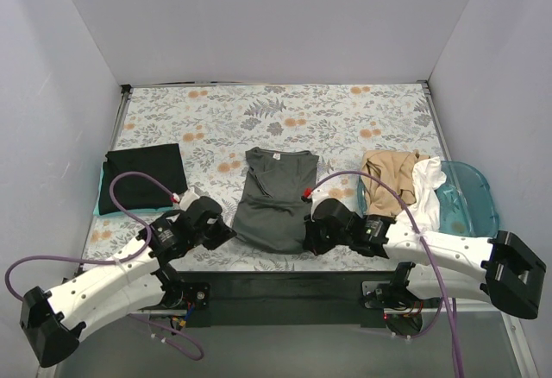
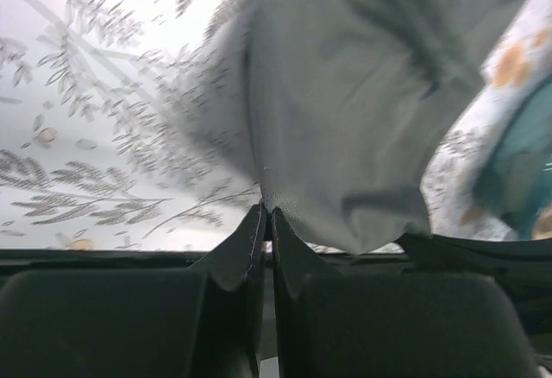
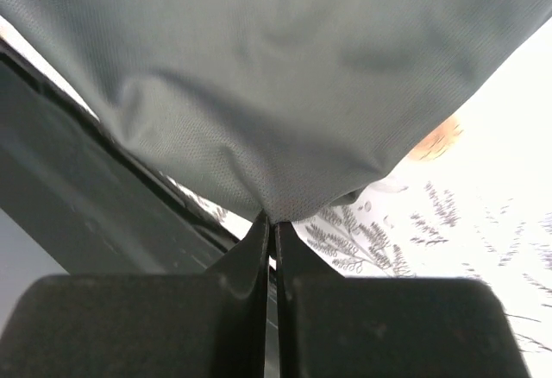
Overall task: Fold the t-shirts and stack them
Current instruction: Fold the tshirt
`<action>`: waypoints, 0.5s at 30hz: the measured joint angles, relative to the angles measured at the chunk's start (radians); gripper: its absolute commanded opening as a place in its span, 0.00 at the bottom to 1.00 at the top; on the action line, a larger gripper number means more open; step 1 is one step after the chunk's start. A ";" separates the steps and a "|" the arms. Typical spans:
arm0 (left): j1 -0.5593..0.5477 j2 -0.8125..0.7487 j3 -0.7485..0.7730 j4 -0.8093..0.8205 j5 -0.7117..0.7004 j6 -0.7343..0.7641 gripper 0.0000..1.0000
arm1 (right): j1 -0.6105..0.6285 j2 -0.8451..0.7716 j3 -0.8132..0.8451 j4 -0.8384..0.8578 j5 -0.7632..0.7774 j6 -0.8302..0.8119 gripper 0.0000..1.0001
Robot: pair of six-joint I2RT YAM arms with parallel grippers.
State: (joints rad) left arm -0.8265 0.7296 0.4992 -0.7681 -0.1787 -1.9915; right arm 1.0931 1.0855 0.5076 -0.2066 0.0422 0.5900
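The dark grey t-shirt (image 1: 274, 197) lies lengthwise at the table's middle, collar to the far side, sides folded in. My left gripper (image 1: 229, 233) is shut on its near left hem corner (image 2: 267, 190). My right gripper (image 1: 312, 238) is shut on its near right hem corner (image 3: 280, 210). Both corners are lifted a little off the cloth. The black t-shirt (image 1: 142, 178) lies folded at the left. The tan t-shirt (image 1: 388, 181) and the white t-shirt (image 1: 429, 190) hang crumpled over the tub's rim at the right.
A translucent teal tub (image 1: 470, 197) stands at the right edge; it also shows in the left wrist view (image 2: 517, 171). The floral table covering (image 1: 328, 123) spreads to the back. A dark strip (image 1: 276, 285) runs along the near edge between the arm bases.
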 measured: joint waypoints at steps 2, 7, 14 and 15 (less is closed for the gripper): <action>0.000 0.022 0.051 0.005 -0.034 0.000 0.00 | -0.007 0.000 0.047 -0.034 0.032 -0.014 0.01; 0.000 0.107 0.186 0.001 -0.124 0.005 0.00 | -0.071 0.003 0.142 -0.084 0.072 -0.052 0.01; 0.001 0.289 0.379 -0.014 -0.260 0.018 0.00 | -0.208 0.019 0.244 -0.121 0.057 -0.129 0.01; 0.005 0.314 0.404 -0.011 -0.273 0.026 0.00 | -0.229 0.026 0.260 -0.124 0.046 -0.140 0.01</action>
State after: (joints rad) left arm -0.8215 1.0439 0.9028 -0.7795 -0.4519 -1.9656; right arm 0.8646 1.1110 0.7673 -0.3309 0.0883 0.4500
